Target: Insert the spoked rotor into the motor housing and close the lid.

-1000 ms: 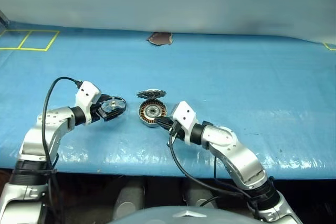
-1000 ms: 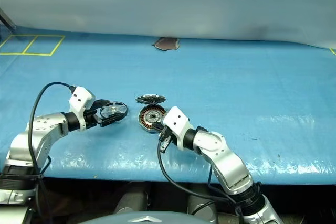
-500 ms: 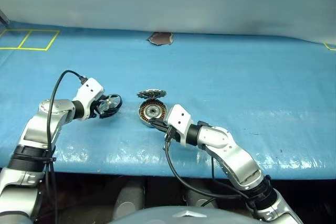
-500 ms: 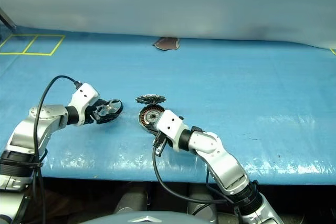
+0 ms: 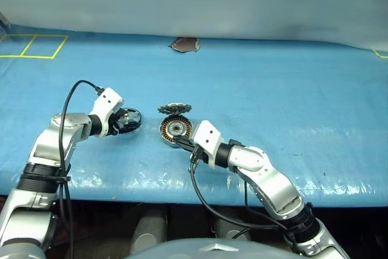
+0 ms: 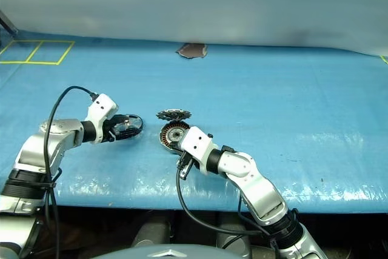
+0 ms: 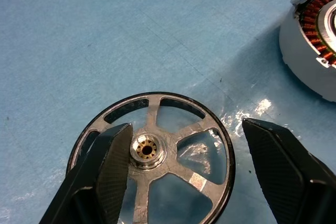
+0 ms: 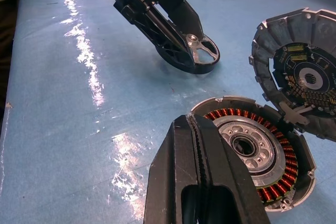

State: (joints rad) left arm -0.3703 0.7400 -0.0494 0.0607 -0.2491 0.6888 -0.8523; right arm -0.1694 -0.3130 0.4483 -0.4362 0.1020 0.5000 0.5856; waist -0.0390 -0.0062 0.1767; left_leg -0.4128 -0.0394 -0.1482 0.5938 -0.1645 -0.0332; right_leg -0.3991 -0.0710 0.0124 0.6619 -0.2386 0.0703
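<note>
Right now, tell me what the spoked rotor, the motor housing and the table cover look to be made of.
Spoked rotor: apparently bare machined metal, grey spokes, dark rim, brassy centre bushing. Motor housing: matte silvery metal cup, likely aluminium, ringed by copper-coloured wire windings. Table cover: glossy blue plastic sheeting, judging by its wrinkles and glare.

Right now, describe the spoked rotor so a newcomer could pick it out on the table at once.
On the blue table, find the silver motor housing with copper windings near the front middle. Robot's left of it, the spoked rotor lies flat between the left gripper's open jaws. Unlike the toothed lid behind the housing, it is a thin dark-rimmed wheel with open gaps between silver spokes and a small brass hub.
</note>
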